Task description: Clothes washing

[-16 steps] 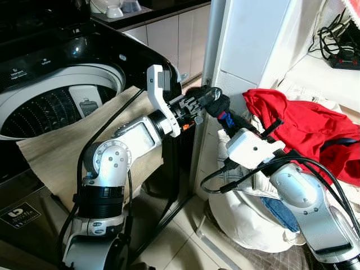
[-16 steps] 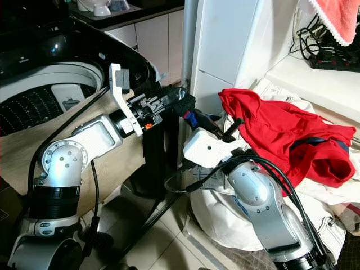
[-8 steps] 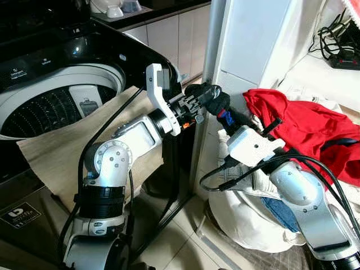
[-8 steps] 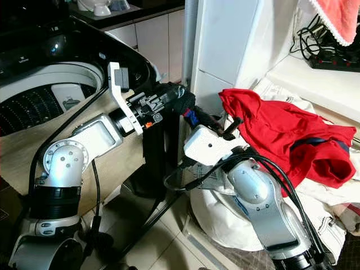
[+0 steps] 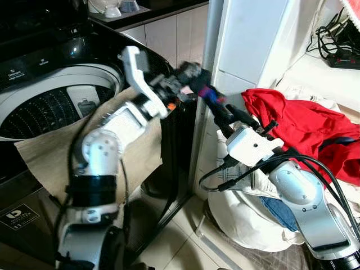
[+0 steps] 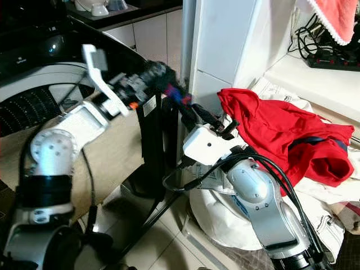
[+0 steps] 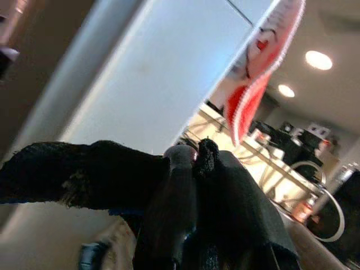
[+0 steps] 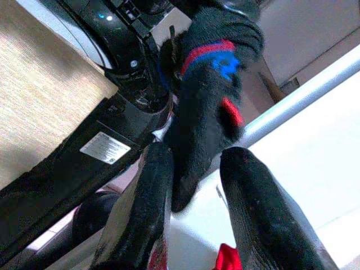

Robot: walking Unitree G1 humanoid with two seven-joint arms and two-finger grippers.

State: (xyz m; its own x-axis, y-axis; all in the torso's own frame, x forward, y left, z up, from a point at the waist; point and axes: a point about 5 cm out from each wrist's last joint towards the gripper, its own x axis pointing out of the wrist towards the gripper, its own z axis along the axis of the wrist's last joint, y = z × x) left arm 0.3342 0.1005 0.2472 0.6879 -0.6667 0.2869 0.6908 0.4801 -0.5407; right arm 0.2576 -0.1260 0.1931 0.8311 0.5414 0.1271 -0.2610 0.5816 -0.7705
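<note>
My left gripper [image 5: 188, 72] is raised beside the washing machine's rim and shut on a black sock [image 5: 206, 93] with red and blue marks. In the left wrist view the dark sock [image 7: 84, 174] is bunched around the closed fingers [image 7: 174, 191]. The sock's loose end trails down toward my right gripper [image 5: 228, 115], which stands open just below it. In the right wrist view the sock [image 8: 208, 101] hangs between the spread fingers [image 8: 143, 208] without being pinched. The top-loading washing machine [image 5: 50, 107] has its drum open at the left.
A red garment [image 5: 304, 124] lies on a pile of laundry over a white bag [image 5: 247, 219] at the right. A beige sheet [image 5: 45, 157] drapes over the washer's front. A white cabinet [image 5: 253, 39] and metal post [image 5: 205, 56] stand close behind the grippers.
My left arm has swung up and to the left toward the washer with the sock, drawing it out from my right gripper. The right arm has barely moved.
</note>
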